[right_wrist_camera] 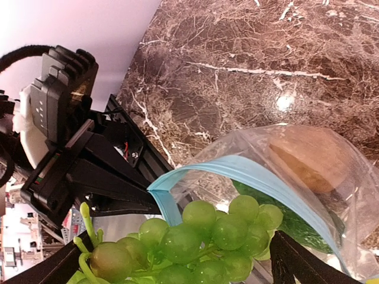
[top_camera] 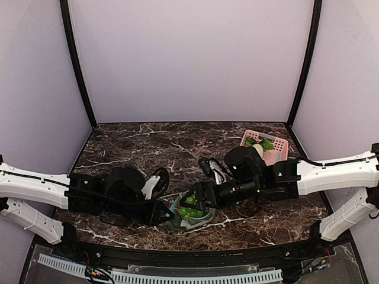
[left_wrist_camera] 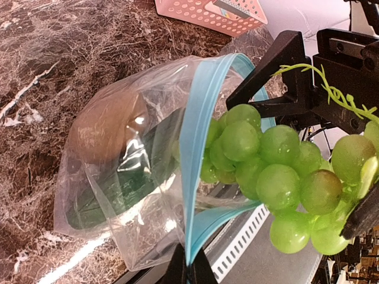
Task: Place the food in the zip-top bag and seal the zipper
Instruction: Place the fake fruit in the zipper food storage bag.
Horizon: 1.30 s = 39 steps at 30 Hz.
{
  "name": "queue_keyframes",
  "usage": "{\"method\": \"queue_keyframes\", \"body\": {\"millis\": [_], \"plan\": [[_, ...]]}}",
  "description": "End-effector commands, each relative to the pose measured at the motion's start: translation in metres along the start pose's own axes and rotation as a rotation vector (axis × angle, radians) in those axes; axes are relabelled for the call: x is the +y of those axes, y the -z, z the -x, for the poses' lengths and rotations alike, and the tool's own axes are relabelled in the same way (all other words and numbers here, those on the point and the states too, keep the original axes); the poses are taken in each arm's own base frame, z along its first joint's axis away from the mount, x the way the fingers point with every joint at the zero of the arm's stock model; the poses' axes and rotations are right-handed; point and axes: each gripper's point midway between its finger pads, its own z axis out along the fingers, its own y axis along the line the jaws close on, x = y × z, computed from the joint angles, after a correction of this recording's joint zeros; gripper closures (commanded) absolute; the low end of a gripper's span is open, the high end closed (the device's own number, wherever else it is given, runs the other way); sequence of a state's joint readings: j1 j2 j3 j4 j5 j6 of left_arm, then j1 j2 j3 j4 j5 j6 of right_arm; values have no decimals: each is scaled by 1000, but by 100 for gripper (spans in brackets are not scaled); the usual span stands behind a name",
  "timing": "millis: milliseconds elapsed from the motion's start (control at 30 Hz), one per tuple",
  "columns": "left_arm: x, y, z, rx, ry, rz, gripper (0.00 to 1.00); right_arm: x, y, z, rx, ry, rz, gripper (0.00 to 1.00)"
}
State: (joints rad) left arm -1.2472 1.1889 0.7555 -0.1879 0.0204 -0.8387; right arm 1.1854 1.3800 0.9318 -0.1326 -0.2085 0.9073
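The clear zip-top bag (top_camera: 177,220) lies on the marble near the front edge with its mouth held apart. My left gripper (left_wrist_camera: 189,269) is shut on the corner of the teal zipper (left_wrist_camera: 195,148). Inside the bag sit a round brown lump (left_wrist_camera: 109,124) and a long, smooth dark green vegetable. A bunch of green grapes (right_wrist_camera: 201,236) is halfway into the mouth, between the wide-apart fingers (right_wrist_camera: 296,263) of my open right gripper (right_wrist_camera: 172,266). In the top view the two grippers meet at the bag, with the grapes (top_camera: 190,212) between them.
A pink perforated basket (top_camera: 273,151) holding pale and green food stands at the back right. The table's front edge with a white slotted rail (left_wrist_camera: 249,234) runs just under the bag's mouth. Dark marble stretches behind and to the left.
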Motion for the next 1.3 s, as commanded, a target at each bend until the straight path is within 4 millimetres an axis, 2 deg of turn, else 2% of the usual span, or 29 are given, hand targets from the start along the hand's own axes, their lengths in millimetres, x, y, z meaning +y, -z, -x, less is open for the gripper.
{"method": "queue_keyframes", "body": {"millis": [0,167,233,333,433,500,633,700,900,967,1000,1033,1067,1100,1133,1200,1267], "plan": [[-3,1,1,3,1,-20,99,17,2,17,-65,-94,121,1],[1,0,-2,7,7,-12,99,18,7,24,-112,-182,220,1],[2,-1,-3,9,9,-13,99,26,7,30,-128,-156,243,1],[4,-1,-4,10,11,-11,99,13,0,27,-92,-45,-15,1],[4,0,-2,4,13,-13,99,28,10,35,-161,-56,146,1],[5,0,-2,3,15,-14,99,18,16,39,-208,-66,136,1],[7,0,-3,3,14,-8,99,15,21,38,-206,-137,275,1],[11,-1,-4,4,11,0,99,1,14,34,-174,-139,185,1],[26,-1,-7,15,21,8,99,-5,11,34,-151,-114,115,5],[26,0,-6,19,6,4,92,-8,9,34,-146,-111,96,4],[22,3,-4,14,-17,-9,79,-9,8,33,-143,-113,92,4],[20,4,-3,11,-28,-13,72,-9,6,33,-142,-115,95,4],[15,8,2,-2,-55,-28,53,-10,4,33,-140,-119,98,4],[12,10,4,-9,-74,-35,44,-10,2,32,-137,-123,101,4],[5,15,9,-25,-112,-55,28,-10,0,32,-133,-127,103,5],[-5,24,18,-57,-165,-84,12,-10,-4,32,-128,-133,112,5],[-13,33,26,-90,-209,-106,4,-9,-7,32,-126,-140,123,6]]}}
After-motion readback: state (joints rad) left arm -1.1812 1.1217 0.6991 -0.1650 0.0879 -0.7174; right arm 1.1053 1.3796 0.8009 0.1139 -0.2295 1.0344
